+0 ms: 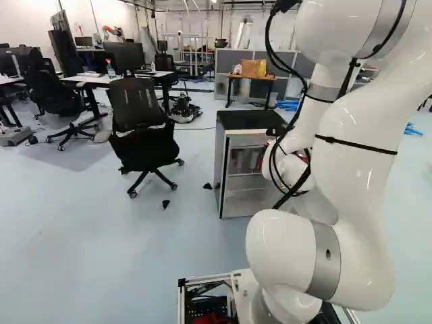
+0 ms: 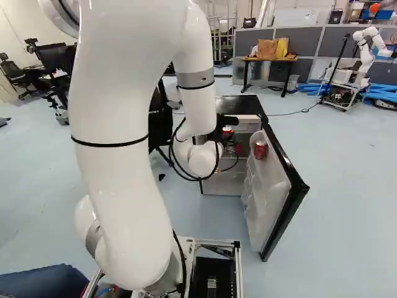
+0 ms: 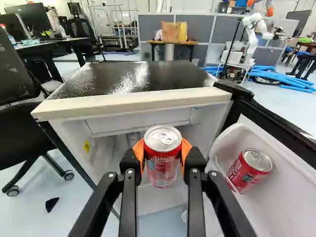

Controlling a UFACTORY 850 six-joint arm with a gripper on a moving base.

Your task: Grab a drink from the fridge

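The red can (image 3: 163, 160) stands upright in the pincer (image 3: 162, 154), pinched between the orange pads, which press its sides from opposite flanks; in the right base view it shows just right of centre, at the mouth of the fridge (image 2: 232, 104). If full, it should be fairly heavy for its size, its thin wall smooth and apt to slip if wet. The grip at mid-body looks well chosen: firm but not crushing, since the aluminium could dent, and kept level.

Next to it, a second can (image 3: 251, 168) leans in the bin of the door (image 2: 286, 202), which swings wide toward the lower right of the right base view. The fridge's front top edge (image 3: 133, 102) lies close ahead of the can, so lifting straight up risks a knock; backing out toward the base first seems safer, clear of the bin's rim. At the left base view's centre left, an office chair (image 1: 143, 135) stands beside the fridge, well apart from that path.
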